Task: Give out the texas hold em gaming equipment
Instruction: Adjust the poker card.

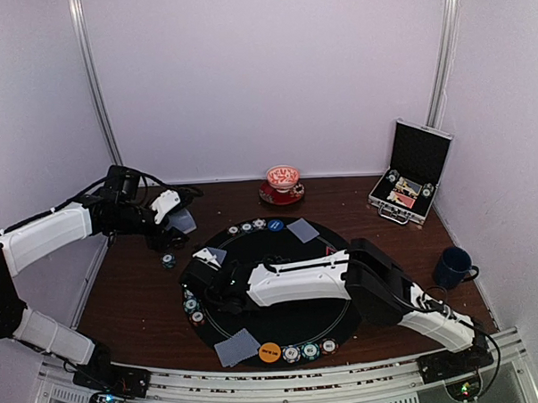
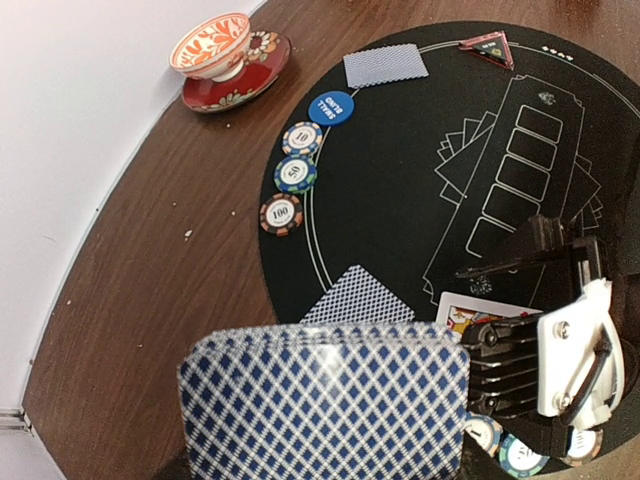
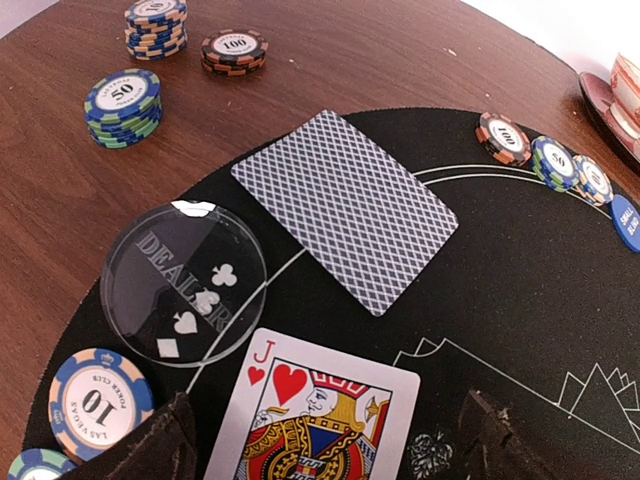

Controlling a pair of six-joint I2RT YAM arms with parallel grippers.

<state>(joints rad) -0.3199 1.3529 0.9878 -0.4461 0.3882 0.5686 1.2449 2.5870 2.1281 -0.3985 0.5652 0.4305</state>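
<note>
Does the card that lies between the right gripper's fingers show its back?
No, the card lies face up on the black mat, showing a jack of hearts.

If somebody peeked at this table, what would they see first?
Probably the face-up jack of hearts lying on the round black mat, right in the gap of the open right tool. Beside it, on the mat's rim, sits a clear disc that says DEALER. Off to the mat's left, the left tool grips a thick stack of blue-checked cards.
</note>
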